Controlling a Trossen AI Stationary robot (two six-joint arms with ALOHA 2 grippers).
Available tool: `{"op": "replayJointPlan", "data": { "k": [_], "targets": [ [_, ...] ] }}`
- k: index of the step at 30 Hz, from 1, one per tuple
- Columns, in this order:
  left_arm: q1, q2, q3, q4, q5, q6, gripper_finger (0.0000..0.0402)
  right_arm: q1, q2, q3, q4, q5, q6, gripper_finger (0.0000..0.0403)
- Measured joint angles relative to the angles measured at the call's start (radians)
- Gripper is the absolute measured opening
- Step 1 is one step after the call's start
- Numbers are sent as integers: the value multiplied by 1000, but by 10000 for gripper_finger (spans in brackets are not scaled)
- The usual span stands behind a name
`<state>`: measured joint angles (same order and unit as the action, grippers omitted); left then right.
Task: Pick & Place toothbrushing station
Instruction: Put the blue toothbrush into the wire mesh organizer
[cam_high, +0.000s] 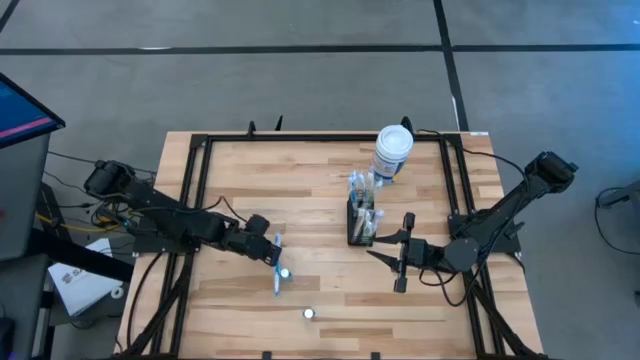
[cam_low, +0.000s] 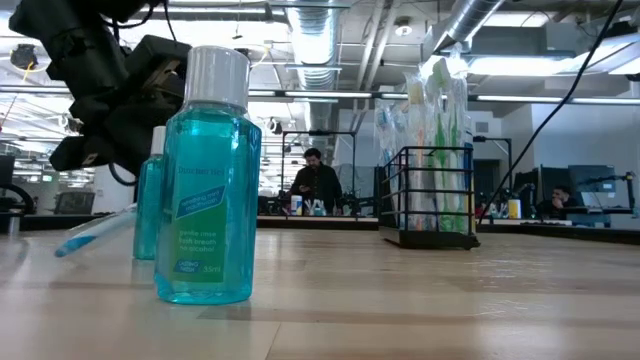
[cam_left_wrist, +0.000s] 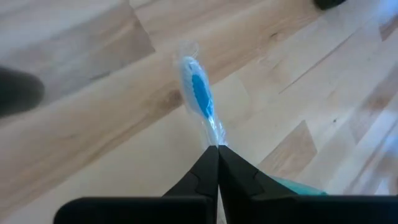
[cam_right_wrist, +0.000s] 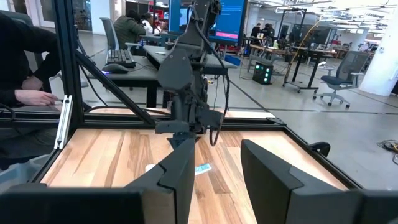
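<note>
The toothbrushing station (cam_high: 360, 222) is a small black caddy that stands upright on the wooden table (cam_high: 300, 180), with several toothbrushes sticking up out of it; the low view shows it too (cam_low: 425, 200). Left of it, my left gripper (cam_high: 270, 250) is shut on a blue toothbrush in a clear wrapper (cam_high: 277, 268), also seen in the left wrist view (cam_left_wrist: 198, 93). My right gripper (cam_high: 390, 252) hangs open just right of the caddy, level, with nothing between its fingers (cam_right_wrist: 214, 177). My left gripper pinches the middle of the wrapped toothbrush (cam_left_wrist: 214, 135) between its two shut fingers, slanting down from the table's left. The toothbrush runs on past the fingertips and slopes down toward the near edge (cam_low: 95, 232). Whether its low end touches the table, I cannot tell.
Two teal mouthwash bottles stand near the front: one beside the toothbrush (cam_high: 285, 272), one nearer the edge (cam_high: 308, 313). A white canister with a blue label (cam_high: 392, 152) stands behind the caddy. A black frame (cam_high: 200, 150) rims the table. People sit at desks beyond it.
</note>
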<state>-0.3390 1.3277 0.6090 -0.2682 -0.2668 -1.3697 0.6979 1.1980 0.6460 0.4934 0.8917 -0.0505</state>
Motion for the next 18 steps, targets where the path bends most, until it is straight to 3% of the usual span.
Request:
{"op": "replayJointPlan", "data": {
  "k": [18],
  "targets": [
    [-26,-185,0,-15,-178,163,0,0,0,0,-8,0,1,120]
  ]
}}
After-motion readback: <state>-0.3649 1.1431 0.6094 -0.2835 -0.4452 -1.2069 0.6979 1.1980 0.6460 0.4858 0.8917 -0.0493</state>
